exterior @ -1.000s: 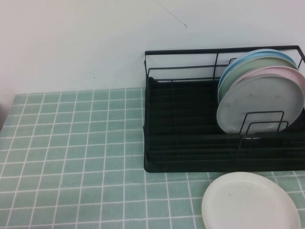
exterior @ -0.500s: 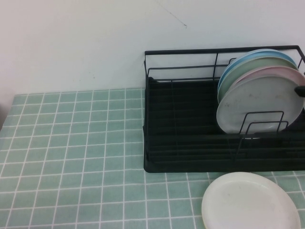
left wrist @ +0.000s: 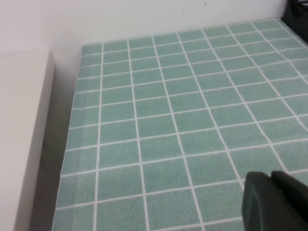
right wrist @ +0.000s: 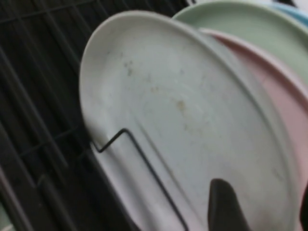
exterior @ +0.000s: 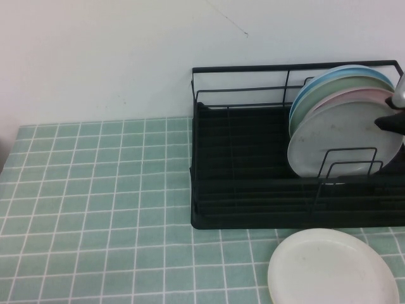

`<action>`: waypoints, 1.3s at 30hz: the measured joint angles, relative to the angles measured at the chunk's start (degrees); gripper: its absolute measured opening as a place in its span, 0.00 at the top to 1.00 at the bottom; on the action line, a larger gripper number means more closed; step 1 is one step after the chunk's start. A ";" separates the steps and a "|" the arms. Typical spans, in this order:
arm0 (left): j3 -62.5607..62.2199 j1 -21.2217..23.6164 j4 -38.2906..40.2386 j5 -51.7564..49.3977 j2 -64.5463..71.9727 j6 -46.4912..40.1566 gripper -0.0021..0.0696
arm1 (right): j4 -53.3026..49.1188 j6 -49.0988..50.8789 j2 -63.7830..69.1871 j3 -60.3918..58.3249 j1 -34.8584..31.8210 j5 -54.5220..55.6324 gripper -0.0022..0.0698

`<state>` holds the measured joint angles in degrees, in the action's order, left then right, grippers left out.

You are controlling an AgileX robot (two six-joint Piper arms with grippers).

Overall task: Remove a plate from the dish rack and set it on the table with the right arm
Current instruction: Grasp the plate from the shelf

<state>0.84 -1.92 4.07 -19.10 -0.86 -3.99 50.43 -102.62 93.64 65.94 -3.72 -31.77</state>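
I see my right gripper (exterior: 393, 120) at the three o'clock rim of the round pale grey plate (exterior: 342, 139) standing upright in the black wire dish rack (exterior: 253, 171), fingers spread, holding nothing. My left gripper (left wrist: 276, 202) hovers over the mint-green tiled table (exterior: 95, 190).

Right gripper (exterior: 393, 120) — black tip (grey part above); left gripper (left wrist: 276, 202) — black

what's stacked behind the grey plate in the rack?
Behind the grey plate: pink plate, then green, then blue, only their rims showing. Right gripper at its edge; left gripper over the table.
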 joint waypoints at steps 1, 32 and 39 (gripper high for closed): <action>0.00 0.00 0.00 0.00 0.00 0.00 0.98 | 0.67 -0.71 0.12 0.00 0.00 0.52 0.51; 0.00 0.00 0.00 0.00 0.00 0.00 0.98 | 7.05 -3.59 4.01 0.87 0.08 7.47 0.93; 0.00 0.00 0.00 0.00 0.00 0.00 0.98 | 4.89 2.40 -5.94 0.87 0.08 6.06 0.93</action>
<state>0.84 -1.92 4.07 -19.10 -0.86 -3.99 55.32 -100.22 87.70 66.81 -3.64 -25.70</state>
